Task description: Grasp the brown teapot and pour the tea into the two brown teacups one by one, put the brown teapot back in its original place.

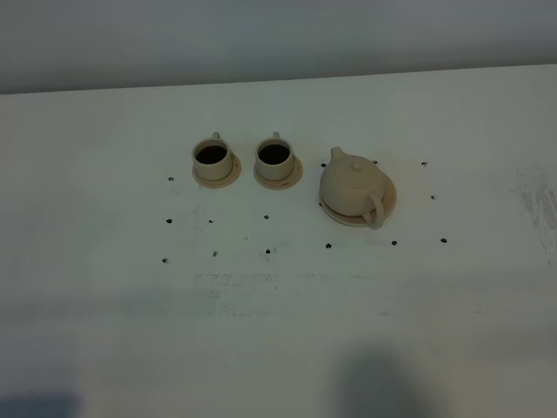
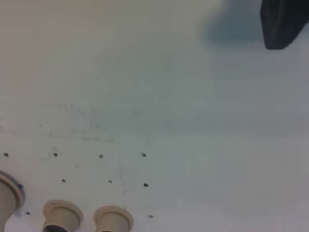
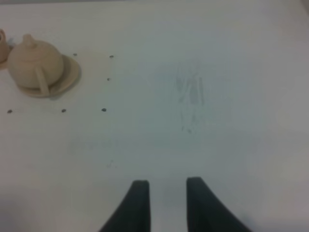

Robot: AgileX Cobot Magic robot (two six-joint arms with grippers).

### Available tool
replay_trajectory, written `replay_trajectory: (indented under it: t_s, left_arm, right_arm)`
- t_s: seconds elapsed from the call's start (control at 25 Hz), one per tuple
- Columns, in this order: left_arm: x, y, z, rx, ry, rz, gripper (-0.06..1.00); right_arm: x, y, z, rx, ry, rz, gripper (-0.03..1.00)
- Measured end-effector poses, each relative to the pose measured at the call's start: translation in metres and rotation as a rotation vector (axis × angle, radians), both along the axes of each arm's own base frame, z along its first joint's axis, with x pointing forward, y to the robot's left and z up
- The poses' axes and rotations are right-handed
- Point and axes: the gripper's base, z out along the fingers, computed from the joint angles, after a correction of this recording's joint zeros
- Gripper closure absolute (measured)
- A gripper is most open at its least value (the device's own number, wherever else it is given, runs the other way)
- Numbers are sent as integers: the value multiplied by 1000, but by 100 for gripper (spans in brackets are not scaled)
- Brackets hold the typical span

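Note:
The brown teapot [image 1: 352, 183] [image 3: 35, 65] stands upright on its wide round saucer, the original place [image 1: 389, 198] [image 3: 72, 77], at the right of the row. To its left stand the two brown teacups [image 1: 211, 157] [image 1: 275, 157] on small saucers, both holding dark tea. Their rims [image 2: 62, 215] [image 2: 113, 220] also show in the left wrist view. My right gripper [image 3: 167, 182] is open and empty, well away from the teapot. Only a dark part of my left gripper [image 2: 282, 24] shows, far from the cups. Neither gripper appears in the high view.
The white table [image 1: 278, 331] carries several small black dots [image 1: 267, 252] around the tea set and a scuffed patch [image 3: 190, 92]. A beige rim [image 2: 7, 195] shows at the edge of the left wrist view; I cannot tell what it is.

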Motion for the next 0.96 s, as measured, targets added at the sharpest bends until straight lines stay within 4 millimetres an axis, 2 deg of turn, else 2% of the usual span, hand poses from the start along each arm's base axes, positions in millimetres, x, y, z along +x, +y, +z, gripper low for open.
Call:
replay_trajectory:
  t_s: [0.96]
  left_arm:
    - [0, 0, 0, 0, 0, 0, 63]
  right_arm:
    - [0, 0, 0, 0, 0, 0, 78]
